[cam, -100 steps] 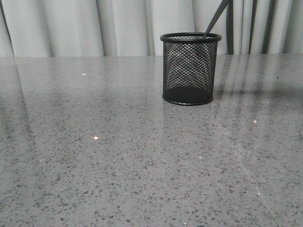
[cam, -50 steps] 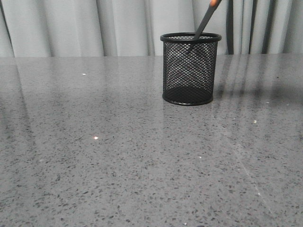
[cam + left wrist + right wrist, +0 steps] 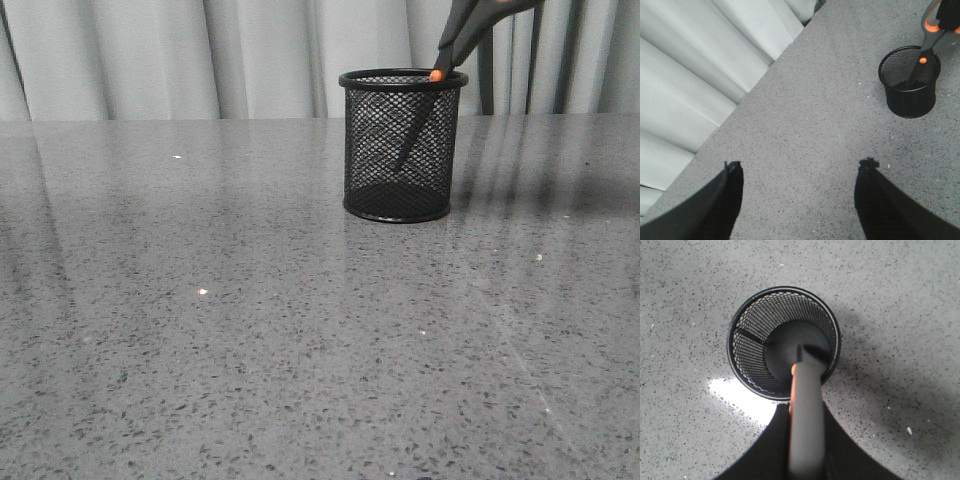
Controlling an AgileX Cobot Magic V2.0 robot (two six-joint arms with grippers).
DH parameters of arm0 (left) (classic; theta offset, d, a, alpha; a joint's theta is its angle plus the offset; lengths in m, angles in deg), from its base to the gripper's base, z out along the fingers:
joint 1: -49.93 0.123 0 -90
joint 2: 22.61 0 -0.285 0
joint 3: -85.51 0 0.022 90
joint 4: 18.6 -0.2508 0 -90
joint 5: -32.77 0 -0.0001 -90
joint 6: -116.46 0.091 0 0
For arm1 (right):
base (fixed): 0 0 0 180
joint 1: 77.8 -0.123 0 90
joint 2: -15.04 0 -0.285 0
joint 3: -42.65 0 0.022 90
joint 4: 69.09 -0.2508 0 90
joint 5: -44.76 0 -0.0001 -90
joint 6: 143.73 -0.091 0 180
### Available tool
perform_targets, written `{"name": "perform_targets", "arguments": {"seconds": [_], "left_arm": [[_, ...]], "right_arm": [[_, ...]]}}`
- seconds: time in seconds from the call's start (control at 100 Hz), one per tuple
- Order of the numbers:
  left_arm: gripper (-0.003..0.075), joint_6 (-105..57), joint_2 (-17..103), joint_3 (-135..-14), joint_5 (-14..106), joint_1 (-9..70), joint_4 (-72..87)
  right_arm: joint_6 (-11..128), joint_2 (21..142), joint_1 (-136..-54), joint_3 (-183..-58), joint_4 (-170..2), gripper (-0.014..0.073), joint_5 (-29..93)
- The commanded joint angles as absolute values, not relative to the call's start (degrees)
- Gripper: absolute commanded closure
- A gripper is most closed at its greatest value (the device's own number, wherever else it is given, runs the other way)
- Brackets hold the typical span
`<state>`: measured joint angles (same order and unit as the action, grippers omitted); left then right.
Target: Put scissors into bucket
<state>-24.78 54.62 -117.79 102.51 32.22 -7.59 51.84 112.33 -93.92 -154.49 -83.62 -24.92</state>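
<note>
Scissors [image 3: 440, 70]: lowered since a second ago, blades now inside bucket [image 3: 400, 150] near desk's far edge, tips above base. Right gripper clamps the handles. Left gripper [image 3: 797, 172] spread wide, empty. Rigid, light; handle-held.

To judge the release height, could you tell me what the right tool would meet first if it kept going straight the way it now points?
Probably the bucket: the right tool points down into its open mouth, and the scissors it holds would reach the floor inside first. Depth is unclear.
</note>
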Motion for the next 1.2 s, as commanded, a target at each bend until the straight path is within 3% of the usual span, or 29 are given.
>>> {"name": "perform_targets", "arguments": {"seconds": [0.0,0.1,0.28,0.37,0.66,0.78,0.87,0.95,1.01,1.13,1.19], "left_arm": [[0.0281,-25.42,53.44,-119.49,99.44,32.42,-6.35],[0.0281,-25.42,53.44,-119.49,99.44,32.42,-6.35],[0.0281,-25.42,53.44,-119.49,99.44,32.42,-6.35],[0.0281,-25.42,53.44,-119.49,99.44,32.42,-6.35],[0.0281,-25.42,53.44,-119.49,99.69,32.42,-6.35],[0.0281,-25.42,53.44,-119.49,100.28,32.42,-6.35],[0.029,-25.42,53.44,-119.49,100.67,32.42,-6.35],[0.0365,-25.42,53.44,-119.49,101.18,32.42,-6.35],[0.0454,-25.42,53.44,-119.49,101.66,32.42,-6.35],[0.0726,-25.53,53.44,-119.49,103.04,32.42,-6.35],[0.074,-26.2,53.35,-119.07,102.79,32.42,-6.35]], "right_arm": [[52.13,110.77,-93.95,-156.5,-84.7,0.0627,-22.06],[52.13,110.76,-93.95,-156.5,-85.44,0.0562,-21.68],[52.13,110.76,-93.95,-156.5,-85.96,0.0347,-21.39],[52.13,110.49,-93.95,-157.54,-85.96,0.0299,-21.65],[50.86,108.34,-93.95,-167.43,-83.1,0.0317,-26.38],[50.5,105.85,-93.95,-168.74,-82.81,0.0409,-25.29],[50.16,103.53,-93.95,-168.61,-82.81,0.0536,-22.69],[50.16,101.04,-93.95,-167.01,-82.81,0.0669,-18.98],[50.16,98.48,-93.95,-164.74,-82.81,0.0652,-15.51],[50.16,92.37,-93.95,-155.79,-82.68,0.0638,-7.56],[50.16,88.59,-93.95,-150.64,-82.58,0.0638,-2.16]]}}
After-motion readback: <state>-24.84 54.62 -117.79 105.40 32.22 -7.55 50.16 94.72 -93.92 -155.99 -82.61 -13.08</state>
